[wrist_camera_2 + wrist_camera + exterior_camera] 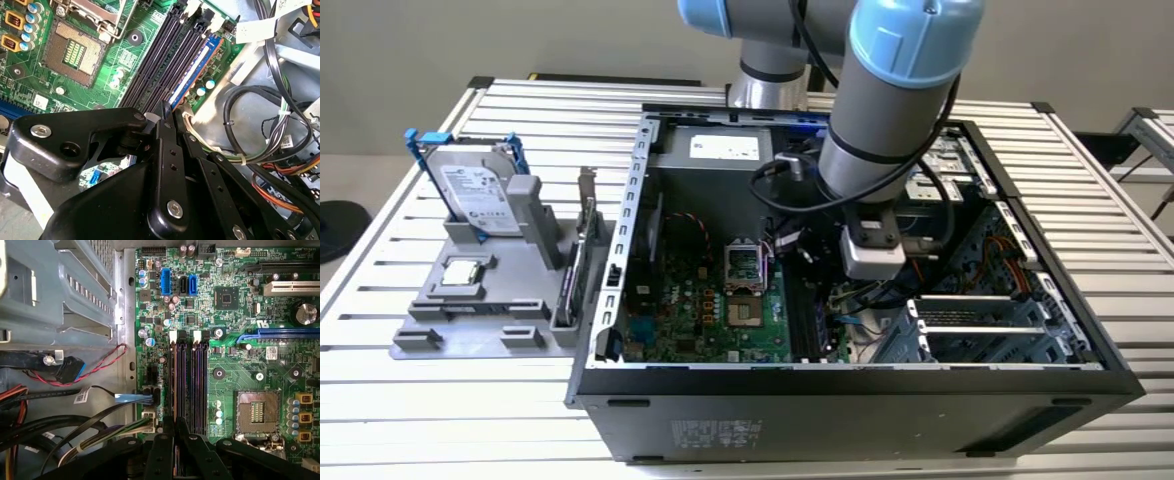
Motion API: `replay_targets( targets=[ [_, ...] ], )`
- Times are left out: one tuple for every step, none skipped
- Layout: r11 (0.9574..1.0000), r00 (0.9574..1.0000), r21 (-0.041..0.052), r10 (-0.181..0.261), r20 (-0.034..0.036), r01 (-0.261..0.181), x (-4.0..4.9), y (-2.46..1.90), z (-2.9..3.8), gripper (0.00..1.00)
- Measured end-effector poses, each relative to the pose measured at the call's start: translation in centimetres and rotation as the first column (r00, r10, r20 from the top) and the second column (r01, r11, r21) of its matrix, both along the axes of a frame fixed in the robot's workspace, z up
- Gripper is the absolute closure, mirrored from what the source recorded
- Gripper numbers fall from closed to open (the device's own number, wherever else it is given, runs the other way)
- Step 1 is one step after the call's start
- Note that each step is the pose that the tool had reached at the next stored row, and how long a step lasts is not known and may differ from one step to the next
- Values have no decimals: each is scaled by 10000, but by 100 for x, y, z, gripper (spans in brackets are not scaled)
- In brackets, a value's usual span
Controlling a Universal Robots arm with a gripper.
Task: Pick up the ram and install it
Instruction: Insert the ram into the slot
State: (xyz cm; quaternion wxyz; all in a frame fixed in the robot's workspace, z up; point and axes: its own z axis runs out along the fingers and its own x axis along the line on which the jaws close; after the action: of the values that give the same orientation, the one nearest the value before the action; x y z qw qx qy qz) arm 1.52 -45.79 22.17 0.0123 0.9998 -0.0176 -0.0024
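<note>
The ram (196,67) shows as a thin blue-edged stick standing on edge in the outermost of the black memory slots (160,60) on the green motherboard (115,60). In the first wrist view the ram (175,385) appears edge-on along that slot. My gripper (167,112) has its black fingers closed together on the near end of the stick. The first wrist view has the gripper (175,429) right over the same slot end. In the exterior view the gripper (858,290) reaches down inside the open computer case (854,385), beside the slots.
Cable bundles (260,130) and a metal drive cage (75,295) crowd the side of the slots. The CPU socket (257,412) lies on the other side. Outside the case, a grey holder (480,300) carries a hard drive (474,190) and a card with a metal bracket (583,235).
</note>
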Motion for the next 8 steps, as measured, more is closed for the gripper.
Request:
replay_targets(
  targets=[
    [10000,10000,-1,3,0,-3,0,-4,0,100],
    [10000,10000,0,5,0,-5,0,-8,0,100],
    [10000,10000,0,5,0,-5,0,-9,0,100],
    [10000,10000,0,7,0,-7,0,-9,0,100],
    [10000,10000,0,10,0,-10,0,-9,-1,100],
    [10000,10000,0,13,0,-13,0,-9,-2,100],
    [10000,10000,0,20,0,-20,0,-10,-2,100],
    [10000,10000,0,31,0,-31,0,-10,-3,100]
  ],
)
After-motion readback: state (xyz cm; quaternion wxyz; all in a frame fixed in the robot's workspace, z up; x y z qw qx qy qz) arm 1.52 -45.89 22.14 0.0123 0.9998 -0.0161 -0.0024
